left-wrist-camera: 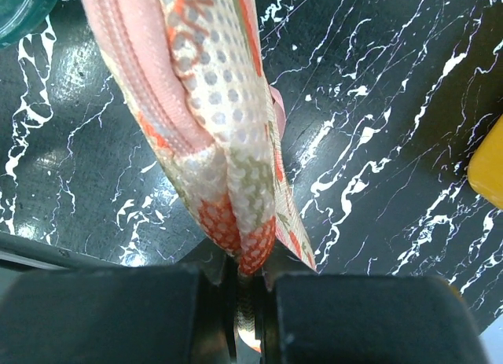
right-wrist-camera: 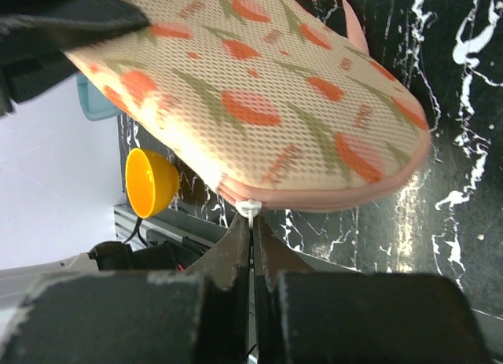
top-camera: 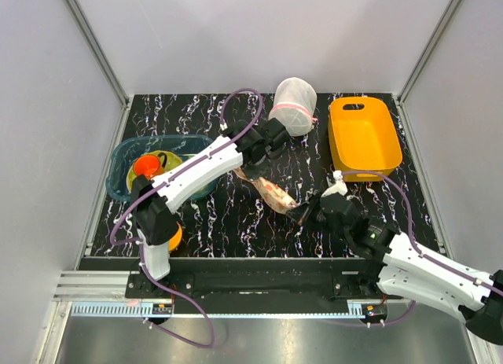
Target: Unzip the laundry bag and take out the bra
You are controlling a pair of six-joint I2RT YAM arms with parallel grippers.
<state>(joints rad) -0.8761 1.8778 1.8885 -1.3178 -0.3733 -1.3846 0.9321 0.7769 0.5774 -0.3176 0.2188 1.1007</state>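
The laundry bag (top-camera: 267, 193) is lying near the centre of the table (top-camera: 236, 222), stretched between the two grippers and apparently held off the surface. Its long axis is running diagonally in the top view, from far-left to near-right.

The left gripper (left-wrist-camera: 247, 271) is clamping the farther end, with its jaws nearly closed on a fold of printed mesh. The pink zipper (left-wrist-camera: 145, 104) is running away from it along the edge.

The right gripper (right-wrist-camera: 251, 222) is sitting at the opposite, nearer end, directly under the pink edging. Its jaws are pinched narrow on a small white zipper pull (right-wrist-camera: 250, 207).

The right arm is therefore the one at the slider. The zipper track is leading from its jaws toward the left gripper, so the opening stroke is probably calling for travel along that line while the left arm is anchoring.

The fabric is showing as beige mesh with an orange-and-green floral print, closed and fairly flat. The bra is not showing in any view; it is presumably inside.
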